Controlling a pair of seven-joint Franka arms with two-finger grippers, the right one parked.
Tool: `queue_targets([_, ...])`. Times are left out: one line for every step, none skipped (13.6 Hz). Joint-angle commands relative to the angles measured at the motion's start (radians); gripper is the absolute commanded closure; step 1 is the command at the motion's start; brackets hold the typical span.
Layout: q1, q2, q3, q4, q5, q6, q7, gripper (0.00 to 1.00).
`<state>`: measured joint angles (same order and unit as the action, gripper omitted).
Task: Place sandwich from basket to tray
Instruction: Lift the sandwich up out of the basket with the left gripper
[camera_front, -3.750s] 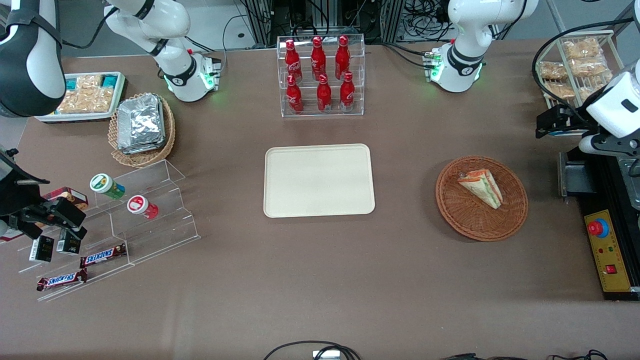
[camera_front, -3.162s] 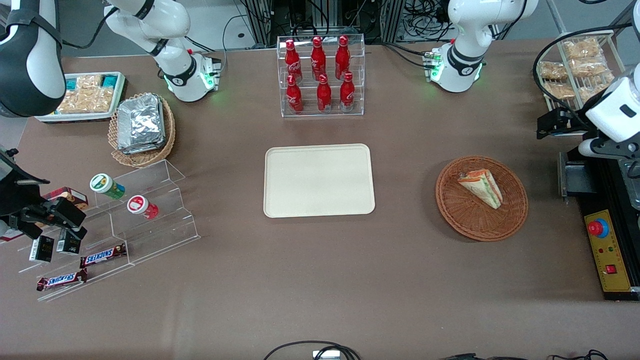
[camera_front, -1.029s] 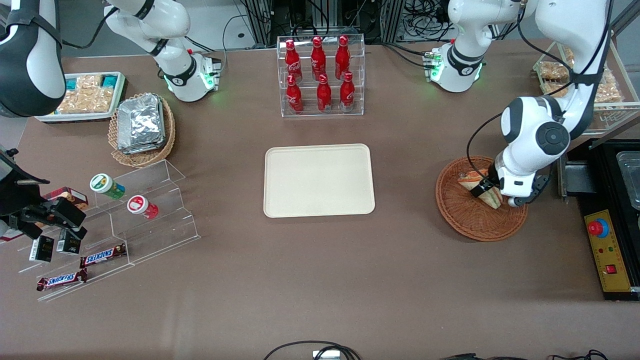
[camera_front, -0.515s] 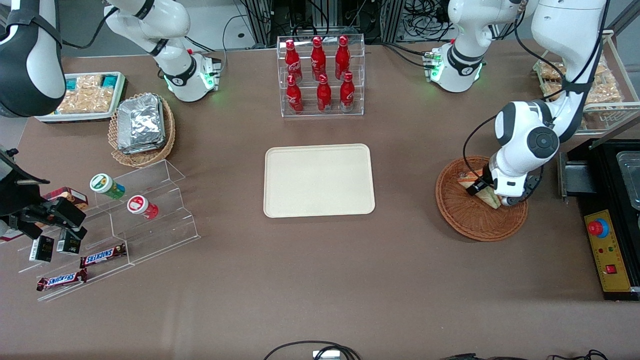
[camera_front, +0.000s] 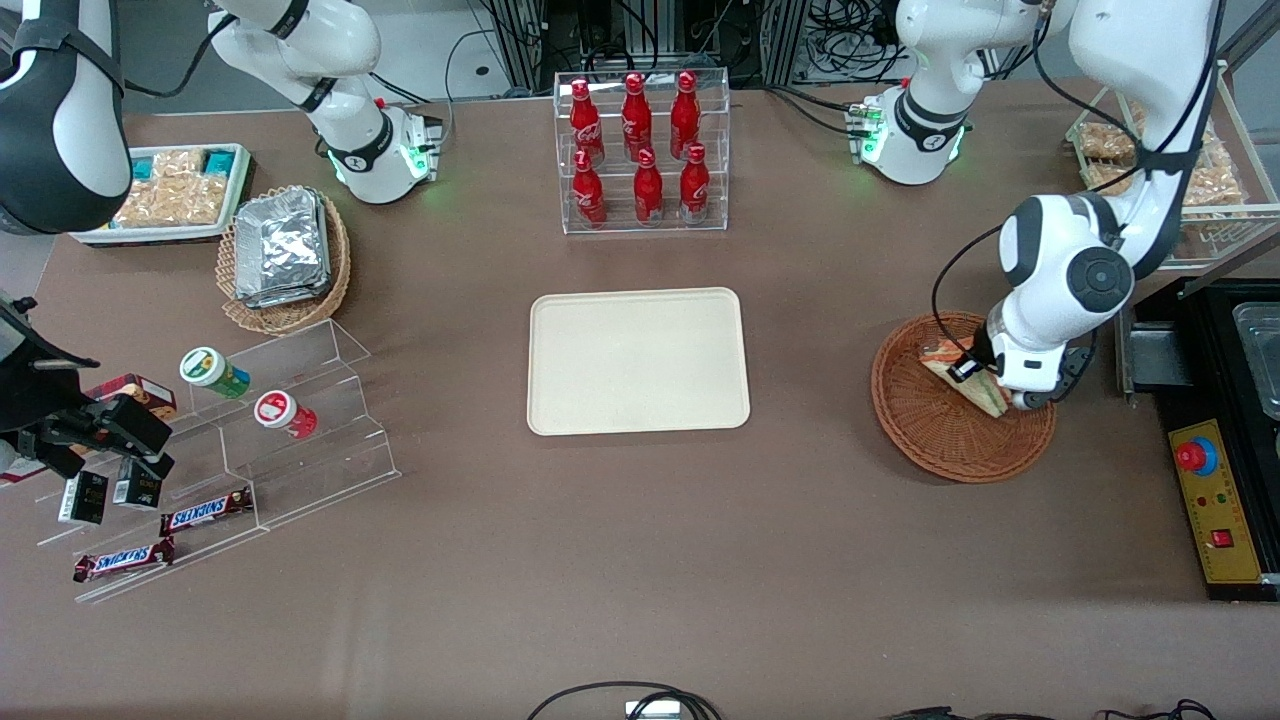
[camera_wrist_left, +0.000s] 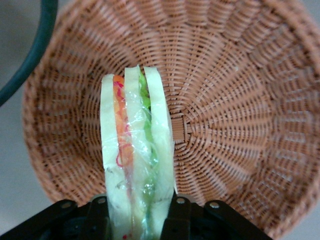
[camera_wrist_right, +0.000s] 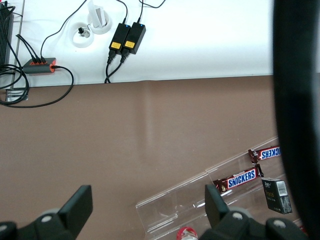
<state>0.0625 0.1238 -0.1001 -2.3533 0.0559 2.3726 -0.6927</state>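
Observation:
The sandwich (camera_front: 942, 356) lies in the reddish-brown wicker basket (camera_front: 940, 445) toward the working arm's end of the table. My left gripper (camera_front: 975, 380) is down in the basket, on top of the sandwich. In the left wrist view the wrapped sandwich (camera_wrist_left: 135, 150) shows its white bread and its orange and green layers edge-on. It sits between the two black fingers (camera_wrist_left: 177, 212), which press against both of its bread sides, so the gripper (camera_wrist_left: 137, 207) is shut on it. The basket's weave (camera_wrist_left: 240, 100) shows around it. The beige tray (camera_front: 638, 300) lies bare at the table's middle.
A clear rack of red bottles (camera_front: 642, 150) stands farther from the front camera than the tray. A black control box with a red button (camera_front: 1215, 500) and a wire rack of snack packets (camera_front: 1160, 130) flank the basket. Acrylic steps with snacks (camera_front: 250, 420) stand toward the parked arm's end.
The left arm swung in from the table's edge and came down into the basket over the sandwich. In the last second it has shifted only slightly there.

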Motion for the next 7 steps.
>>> queue_targets([0.0,-0.093,-0.001,0.101,0.01,-0.181,0.076,1.0])
queue_targets([0.0,-0.096,-0.003,0.165,0.006,-0.25,0.094,1.0])
queue_targets([-0.006,-0.092,-0.004,0.234,-0.005,-0.318,0.099,1.0])
queue_targets([-0.009,-0.086,-0.007,0.291,-0.011,-0.366,0.095,1.0])
queue_targets([-0.012,-0.084,-0.012,0.328,-0.03,-0.393,0.093,1.0])
queue_targets([-0.012,-0.084,-0.026,0.351,-0.05,-0.4,0.096,1.0])
queue_targets([-0.012,-0.084,-0.044,0.367,-0.053,-0.401,0.098,1.0])
